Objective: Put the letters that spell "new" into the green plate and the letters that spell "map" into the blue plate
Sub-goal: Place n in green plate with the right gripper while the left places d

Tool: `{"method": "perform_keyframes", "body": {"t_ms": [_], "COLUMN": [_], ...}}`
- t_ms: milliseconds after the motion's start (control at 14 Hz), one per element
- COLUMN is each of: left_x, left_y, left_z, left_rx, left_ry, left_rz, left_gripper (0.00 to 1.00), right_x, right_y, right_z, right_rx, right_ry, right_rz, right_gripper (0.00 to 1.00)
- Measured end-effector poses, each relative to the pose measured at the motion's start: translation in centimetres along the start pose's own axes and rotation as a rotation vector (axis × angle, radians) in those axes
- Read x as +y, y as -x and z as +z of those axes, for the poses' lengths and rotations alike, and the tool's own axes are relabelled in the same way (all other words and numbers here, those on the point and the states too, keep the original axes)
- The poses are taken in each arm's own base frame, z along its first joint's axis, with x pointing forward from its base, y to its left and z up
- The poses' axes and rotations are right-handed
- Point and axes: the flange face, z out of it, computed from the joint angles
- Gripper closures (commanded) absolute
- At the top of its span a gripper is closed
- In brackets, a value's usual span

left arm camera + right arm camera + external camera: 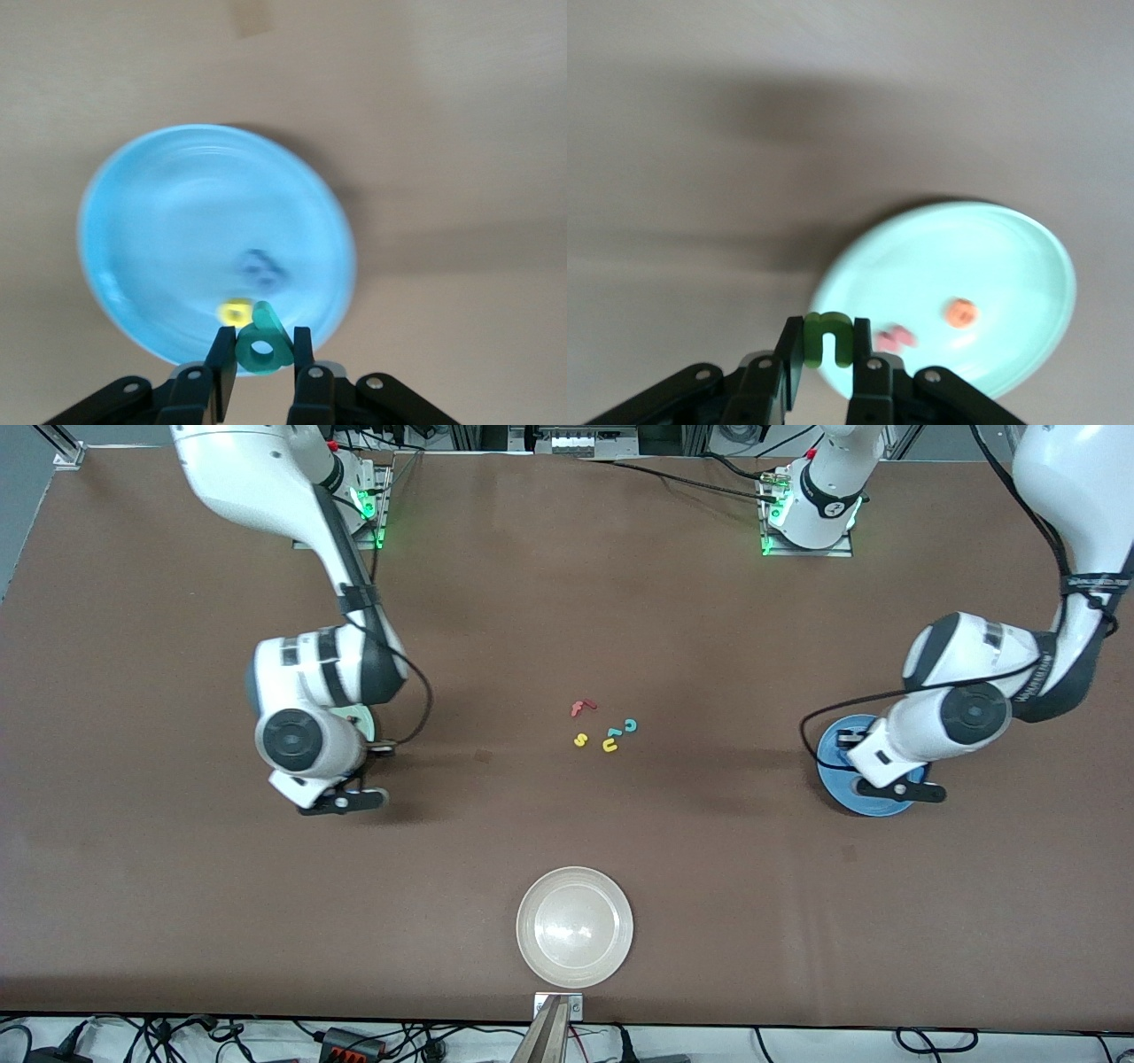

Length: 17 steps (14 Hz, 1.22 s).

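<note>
My left gripper point(262, 341) hangs over the edge of the blue plate point(177, 204), shut on the teal p point(262, 347). The yellow a point(234, 312) and the blue m point(262, 268) lie in that plate. In the front view the blue plate point(873, 802) lies at the left arm's end, partly under the hand. My right gripper point(827, 332) is over the rim of the green plate point(983, 257), shut on the green n point(827, 339). The red w point(896, 337) and the orange e point(959, 312) lie in it. The right arm hides most of the green plate point(359, 716) in the front view.
At the table's middle lie a red f point(582, 708), a yellow s point(580, 740), a teal c point(630, 725) and a yellow u point(609, 746). A white plate point(575, 926) stands nearer the front camera.
</note>
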Motion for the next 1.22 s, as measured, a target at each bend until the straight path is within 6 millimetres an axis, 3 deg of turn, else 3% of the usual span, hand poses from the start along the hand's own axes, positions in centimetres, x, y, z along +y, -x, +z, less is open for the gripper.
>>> {"method": "perform_keyframes", "body": {"t_ms": [143,215,287,358,430,645,788,1003,1075,1147,1218], "left_x": [-3.5,-4.8,-5.8,-6.3,-6.4,-5.7,-5.4,-4.5,-4.0,-3.5,-3.0], "left_y": [-0.5,-0.8,-0.9,-0.9,-0.9,-1.1,-1.2,-1.4,-1.6,-1.7,-1.7], "left_z": [2.9,4.7,6.5,7.9,8.5,8.0,6.6,1.6,-0.7,-3.2,-5.9], "left_rx": [0.018,0.029,0.036,0.039,0.039,0.051,0.062,0.042,0.031,0.016,-0.003], "left_ry": [-0.035,-0.032,-0.016,0.006,0.018,0.019,0.006,-0.041,-0.054,-0.055,-0.041], "left_rz": [0.061,0.084,0.1,0.11,0.116,0.132,0.136,0.149,0.15,0.144,0.134], "left_gripper": [0.9,0.85,0.56,0.11,0.0,0.0,0.0,0.0,0.0,0.0,0.0], "right_x": [4.8,6.1,6.6,6.5,6.2,5.7,5.9,7.3,7.7,8.0,8.3], "right_y": [1.3,1.9,2.4,2.9,3.2,3.6,3.7,4.0,4.1,4.3,4.5], "right_z": [2.4,3.6,4.5,5.1,5.5,6.4,6.9,8.3,8.9,9.4,9.9], "right_rx": [-0.058,-0.084,-0.104,-0.117,-0.124,-0.138,-0.139,-0.132,-0.127,-0.125,-0.126], "right_ry": [-0.029,-0.039,-0.043,-0.045,-0.046,-0.046,-0.046,-0.05,-0.051,-0.052,-0.053], "right_rz": [0.003,0.008,0.012,0.011,0.006,-0.001,0.003,0.022,0.025,0.028,0.031], "right_gripper": [0.91,0.91,0.9,0.89,0.89,0.88,0.87,0.84,0.77,0.59,0.29]}}
